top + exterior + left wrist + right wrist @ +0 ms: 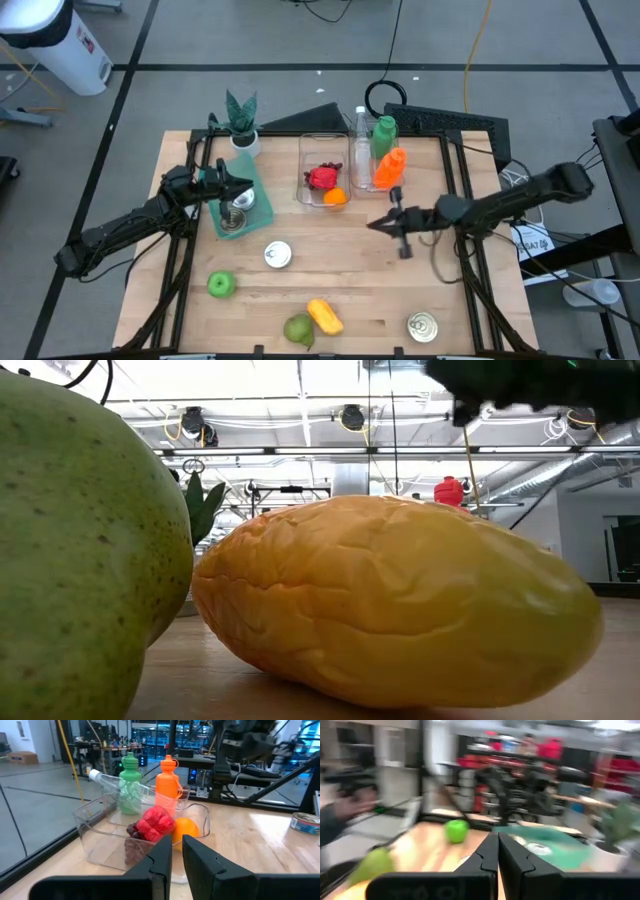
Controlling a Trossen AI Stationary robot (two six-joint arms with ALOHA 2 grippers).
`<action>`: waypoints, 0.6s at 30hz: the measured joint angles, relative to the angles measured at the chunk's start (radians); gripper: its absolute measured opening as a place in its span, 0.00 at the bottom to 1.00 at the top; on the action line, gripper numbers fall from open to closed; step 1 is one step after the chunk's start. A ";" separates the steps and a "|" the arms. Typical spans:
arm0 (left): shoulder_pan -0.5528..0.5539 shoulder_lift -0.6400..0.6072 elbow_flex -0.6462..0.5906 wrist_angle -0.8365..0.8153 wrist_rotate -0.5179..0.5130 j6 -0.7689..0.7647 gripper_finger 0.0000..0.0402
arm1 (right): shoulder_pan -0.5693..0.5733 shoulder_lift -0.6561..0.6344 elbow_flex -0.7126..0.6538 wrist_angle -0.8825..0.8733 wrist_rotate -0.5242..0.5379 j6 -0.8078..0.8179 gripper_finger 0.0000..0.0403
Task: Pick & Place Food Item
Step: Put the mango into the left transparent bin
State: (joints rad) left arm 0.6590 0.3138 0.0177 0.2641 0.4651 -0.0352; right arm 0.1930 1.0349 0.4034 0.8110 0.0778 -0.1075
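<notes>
A clear bin (325, 170) holds a red fruit (322, 177) and an orange (335, 197); both also show in the left wrist view, red fruit (156, 822) and orange (185, 831). A yellow mango (325, 316) and a green fruit (298, 329) lie near the table's near edge and fill the low view, mango (390, 600) and green fruit (80, 540). A green apple (221, 285) lies at the near left. My left gripper (243, 187) hovers shut above a teal tray (255, 205), facing the bin. My right gripper (375, 224) is shut, above bare table right of the bin.
Two cans stand on the teal tray; two more cans (278, 254) (423, 326) stand on the table. Green (384, 135), orange (389, 168) and clear (361, 150) bottles sit right of the bin. A potted plant (241, 120) stands at the far left.
</notes>
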 joint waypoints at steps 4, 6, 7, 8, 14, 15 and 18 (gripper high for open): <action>0.000 0.000 0.000 -0.001 -0.014 -0.010 0.13 | 0.063 0.197 0.146 0.002 0.227 0.087 0.00; 0.000 0.000 0.000 -0.003 -0.014 -0.013 0.13 | 0.088 0.290 0.203 -0.003 0.234 0.110 0.00; 0.000 0.000 0.000 -0.005 -0.014 -0.013 0.13 | 0.103 0.331 0.231 -0.004 0.232 0.124 0.00; 0.000 0.000 0.000 -0.008 -0.014 -0.012 0.13 | 0.119 0.371 0.260 -0.003 0.231 0.136 0.00; 0.000 0.000 0.000 -0.009 -0.014 -0.011 0.13 | 0.191 0.542 0.404 -0.092 -0.017 0.264 0.00; 0.000 0.000 0.000 -0.009 -0.015 -0.006 0.13 | 0.200 0.570 0.433 -0.113 -0.044 0.292 0.00; 0.000 0.000 0.000 -0.009 -0.016 -0.001 0.13 | 0.222 0.656 0.526 -0.220 -0.060 0.384 0.00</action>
State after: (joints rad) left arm 0.6586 0.3138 0.0177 0.2546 0.4492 -0.0361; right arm 0.4145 1.6910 0.9289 0.5914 0.0178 0.2768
